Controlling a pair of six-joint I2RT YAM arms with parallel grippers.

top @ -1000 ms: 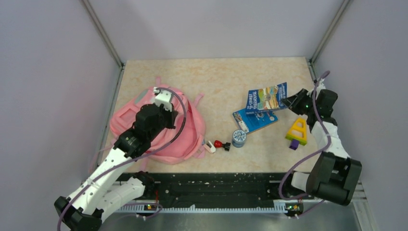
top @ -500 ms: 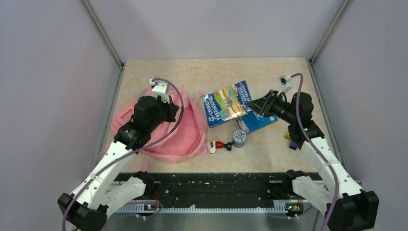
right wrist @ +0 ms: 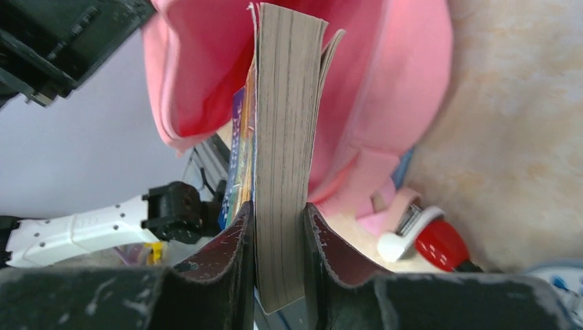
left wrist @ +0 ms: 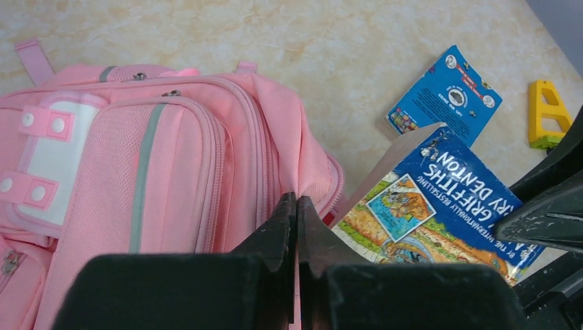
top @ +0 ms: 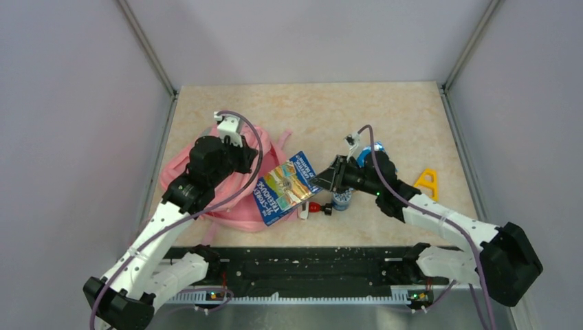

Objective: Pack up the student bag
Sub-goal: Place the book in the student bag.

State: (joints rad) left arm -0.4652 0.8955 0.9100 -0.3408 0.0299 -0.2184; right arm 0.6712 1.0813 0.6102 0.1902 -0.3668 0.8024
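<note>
The pink student bag [top: 199, 180] lies at the table's left and fills about the left half of the left wrist view [left wrist: 137, 158]. My left gripper [top: 242, 159] is shut on a fold of pink fabric at the bag's right edge, the fingertips [left wrist: 289, 206] pressed together on it. My right gripper [top: 328, 176] is shut on a thick paperback book [top: 284, 189] with a blue illustrated cover. It holds the book roughly flat, with its far end at the bag's opening. In the right wrist view the page block [right wrist: 285, 103] stands between my fingers [right wrist: 234, 237], with pink bag fabric [right wrist: 405, 82] behind.
A red and white small tool [top: 311, 206] and a blue round tin [top: 342, 198] lie under my right arm. A yellow triangular toy [top: 427, 182] lies to the right. A flat blue card pack [left wrist: 445, 96] lies beyond the book. Walls close in the table.
My right arm has swung left, carrying the book from the table's right to the bag's right edge. My left gripper lifted slightly at first, then stayed shut on the bag fabric.
</note>
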